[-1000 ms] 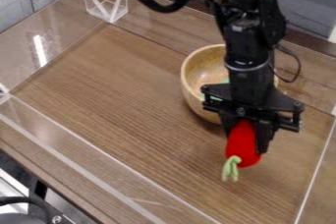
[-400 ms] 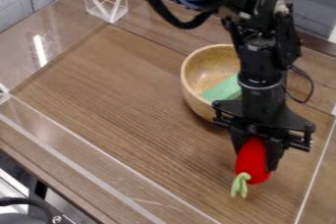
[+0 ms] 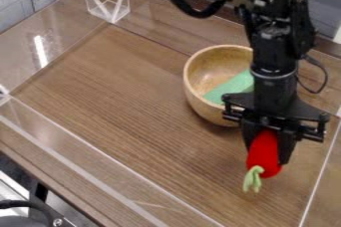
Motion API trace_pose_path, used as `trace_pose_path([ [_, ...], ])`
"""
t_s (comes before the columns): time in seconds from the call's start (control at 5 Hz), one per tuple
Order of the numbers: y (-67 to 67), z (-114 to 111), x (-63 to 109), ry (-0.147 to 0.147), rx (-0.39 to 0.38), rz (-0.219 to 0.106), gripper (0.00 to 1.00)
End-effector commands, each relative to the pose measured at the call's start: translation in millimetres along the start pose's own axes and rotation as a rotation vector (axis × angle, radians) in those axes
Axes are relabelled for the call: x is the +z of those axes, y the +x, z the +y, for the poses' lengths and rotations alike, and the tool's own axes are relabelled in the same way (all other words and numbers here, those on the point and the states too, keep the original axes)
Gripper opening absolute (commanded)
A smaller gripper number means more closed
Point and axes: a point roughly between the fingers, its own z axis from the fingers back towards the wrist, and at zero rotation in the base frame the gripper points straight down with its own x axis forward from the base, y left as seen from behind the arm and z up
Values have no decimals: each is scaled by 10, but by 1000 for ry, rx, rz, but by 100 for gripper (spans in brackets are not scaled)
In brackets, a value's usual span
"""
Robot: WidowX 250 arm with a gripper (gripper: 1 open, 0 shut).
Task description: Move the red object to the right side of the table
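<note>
Since a second ago, the gripper [image 3: 270, 139] and the red object [image 3: 264, 155] have slid together toward the right edge of the table [image 3: 107, 102], away from the wooden bowl [image 3: 217, 81]. Now the arm points almost straight down, and its fingers are squeezed tight on the top end of the red object. That little red toy hangs right under the fingers. Its long shape runs up and down, tipped a bit, with the red part at the top and the light-green stem [image 3: 252, 179] at the bottom. The stem sits just above the wood or touches it; which one is hard to tell. The toy is near the right edge of the table, close to the clear wall [image 3: 324, 186] there, and toward the front right corner. The bowl stays behind it, and something green [image 3: 229, 85] lies inside the bowl. The job looks nearly done. Next comes the setting down, I think: the toy is already below the fingers and close to the wood, so the fingers only need to let go. It might tip over and roll a bit, since it is round.
</note>
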Motion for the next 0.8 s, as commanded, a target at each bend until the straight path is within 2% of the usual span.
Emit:
trace_pose_path([
  [0.0, 67, -60, 131, -8, -47, -27, 0],
  [0.2, 42, -91, 158, -7, -91, -11, 0],
  [0.6, -5, -20, 46, -10, -13, -18, 0],
])
